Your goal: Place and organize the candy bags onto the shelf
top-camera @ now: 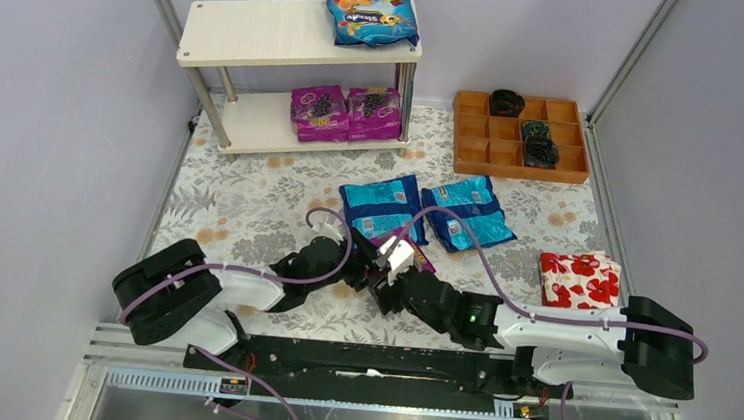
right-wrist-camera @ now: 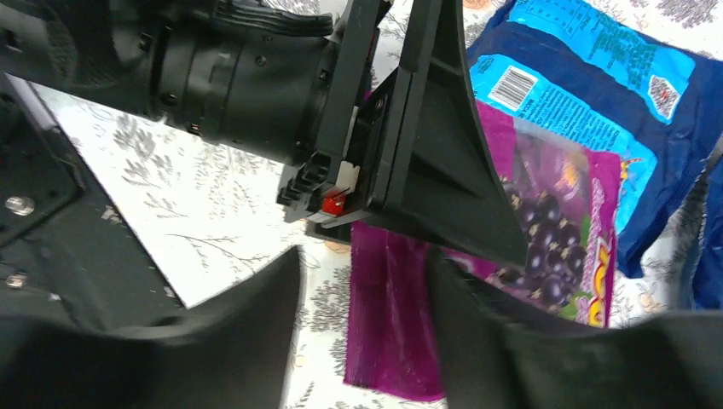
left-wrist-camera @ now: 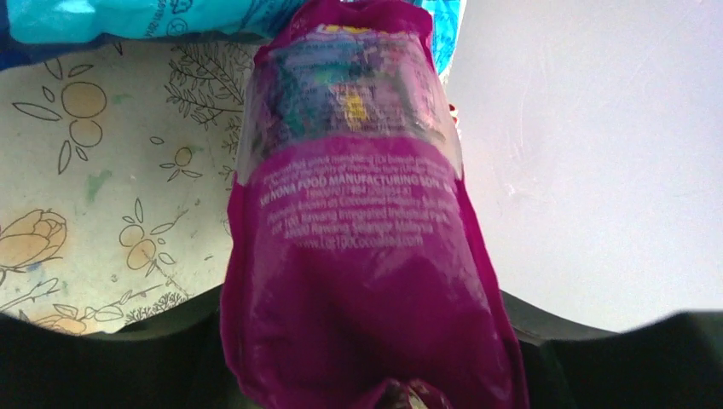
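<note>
A purple candy bag [left-wrist-camera: 358,256] hangs between my two grippers near the table's front middle. My left gripper [top-camera: 369,260] is closing on it, and the bag fills the space between its jaws [left-wrist-camera: 367,332]. My right gripper [right-wrist-camera: 362,273] is open, and the bag's sealed edge [right-wrist-camera: 392,324] lies loose against one finger. Two blue candy bags [top-camera: 383,209] [top-camera: 468,211] lie flat on the table just beyond. The shelf [top-camera: 262,31] stands at the back left. It has a blue bag [top-camera: 371,14] on its top board and two purple bags [top-camera: 319,113] [top-camera: 374,112] on its lower board.
An orange compartment tray [top-camera: 521,172] with dark items sits at the back right. A white packet with red flowers [top-camera: 579,280] lies at the right, near my right arm. Grey walls close in both sides.
</note>
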